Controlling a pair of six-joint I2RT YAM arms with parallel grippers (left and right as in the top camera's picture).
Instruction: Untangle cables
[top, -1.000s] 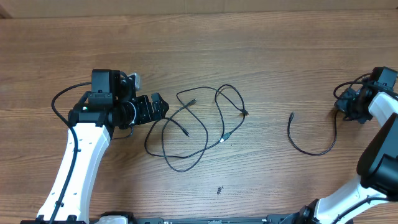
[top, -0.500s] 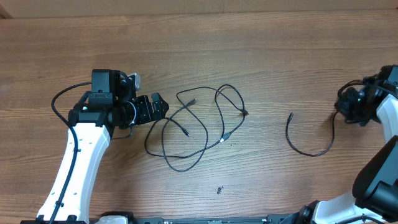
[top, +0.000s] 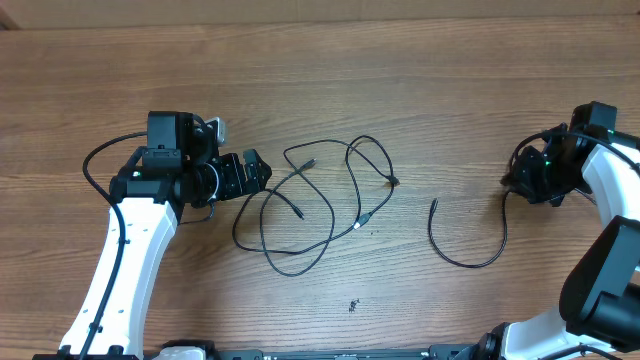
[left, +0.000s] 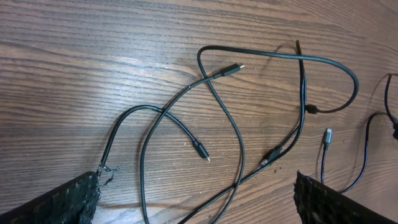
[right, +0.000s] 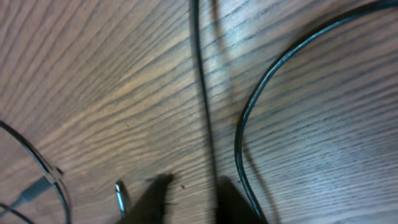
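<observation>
Several thin black cables (top: 357, 195) lie looped over one another in the middle of the wooden table, with silver-tipped plugs among them. In the left wrist view the same tangle (left: 231, 121) spreads ahead of my left gripper (left: 199, 211). The left gripper (top: 262, 172) is open at the tangle's left edge, well above the table with nothing between its fingers. One separate cable (top: 465, 264) curves in a U to the right. One of its ends rises to my right gripper (top: 512, 182). In the blurred right wrist view the right gripper (right: 193, 202) stands slightly open, a strand (right: 202, 93) running down into the gap.
A small dark speck (top: 353, 305) lies on the table near the front. The left arm's own thick black cable (top: 95, 160) loops out beside its wrist. The table's far edge (top: 320, 18) runs along the top of the overhead view.
My right gripper has moved left, and the separate cable has slid left with it. Its fingers have parted from shut. The left arm and the tangle have not moved.
</observation>
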